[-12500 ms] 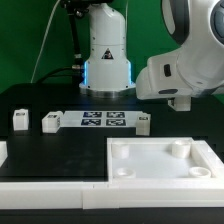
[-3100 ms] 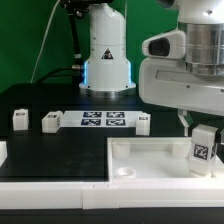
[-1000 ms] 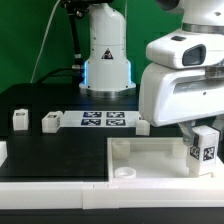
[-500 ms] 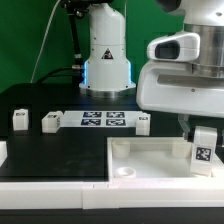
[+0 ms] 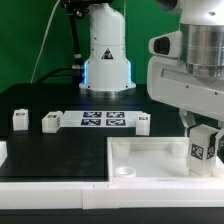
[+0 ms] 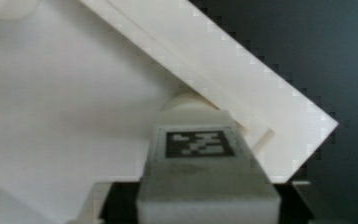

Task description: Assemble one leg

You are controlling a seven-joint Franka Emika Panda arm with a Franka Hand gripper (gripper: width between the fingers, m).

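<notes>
Over a corner of the tabletop [image 5: 150, 160], the gripper [image 5: 200, 133] clamps the leg [image 5: 204, 150], long axis roughly upright

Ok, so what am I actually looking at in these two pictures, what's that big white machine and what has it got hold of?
The big white machine is a robot arm standing at a black table. One picture comes from a camera off to the side. The other comes from a camera on the arm's wrist, looking down past its gripper, a two-finger clamp. The gripper holds the leg, a small white block with a black-and-white tag, over a corner of the large white tabletop. Further back lie the marker board, a flat strip of tags, and a few loose white parts.
</notes>
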